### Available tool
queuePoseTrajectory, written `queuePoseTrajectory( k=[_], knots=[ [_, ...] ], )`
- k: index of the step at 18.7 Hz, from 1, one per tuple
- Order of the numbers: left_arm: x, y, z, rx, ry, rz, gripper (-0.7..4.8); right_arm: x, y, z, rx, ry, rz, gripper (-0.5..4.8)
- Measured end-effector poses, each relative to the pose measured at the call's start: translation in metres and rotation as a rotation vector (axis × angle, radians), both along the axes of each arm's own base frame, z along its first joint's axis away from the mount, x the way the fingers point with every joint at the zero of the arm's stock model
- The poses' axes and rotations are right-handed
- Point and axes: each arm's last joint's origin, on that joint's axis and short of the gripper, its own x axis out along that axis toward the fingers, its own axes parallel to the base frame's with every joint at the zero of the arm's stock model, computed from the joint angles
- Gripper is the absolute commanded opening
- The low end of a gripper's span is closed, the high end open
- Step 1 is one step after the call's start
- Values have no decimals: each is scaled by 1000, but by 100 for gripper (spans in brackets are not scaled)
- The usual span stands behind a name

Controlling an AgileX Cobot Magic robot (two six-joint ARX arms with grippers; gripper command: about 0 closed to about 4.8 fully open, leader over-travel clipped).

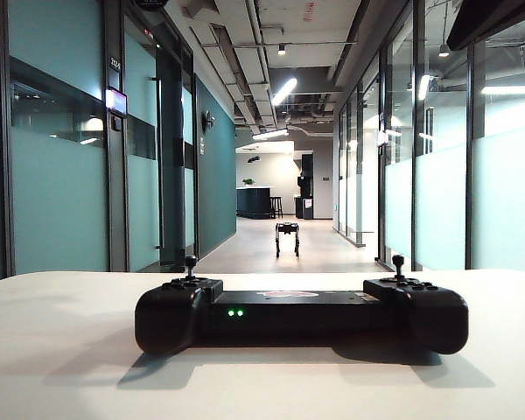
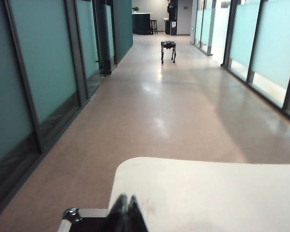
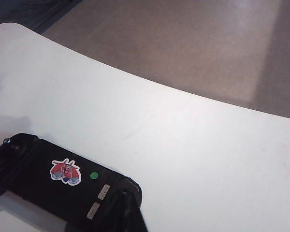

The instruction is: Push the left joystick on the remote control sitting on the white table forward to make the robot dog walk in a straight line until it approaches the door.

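Directly beneath the right gripper [image 3: 122, 212], whose jaws are pressed together, the remote control [image 3: 58, 181] lies on the white worktop [image 3: 193, 159], its left joystick [image 1: 191, 262] upright. Far ahead of the left gripper [image 2: 126, 217], also closed and poised above the worktop's edge, the robot dog [image 2: 168, 50] stands in the corridor.

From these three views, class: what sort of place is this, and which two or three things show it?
Probably an office corridor: frosted glass partitions line both sides, exposed ducts and strip lights run overhead, and a counter stands at the far end beyond the robot dog.
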Motion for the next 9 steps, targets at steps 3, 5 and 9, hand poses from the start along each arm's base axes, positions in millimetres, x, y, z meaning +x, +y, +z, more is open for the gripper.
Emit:
queuePoseTrajectory(
  k=[3,5,9],
  knots=[
    [0,0,-1,5,8,5,-5,0,0,0,0,0,0,0],
    [0,0,-1,5,8,5,-4,0,0,0,0,0,0,0],
    [0,0,-2,5,16,5,-4,0,0,0,0,0,0,0]
  ],
)
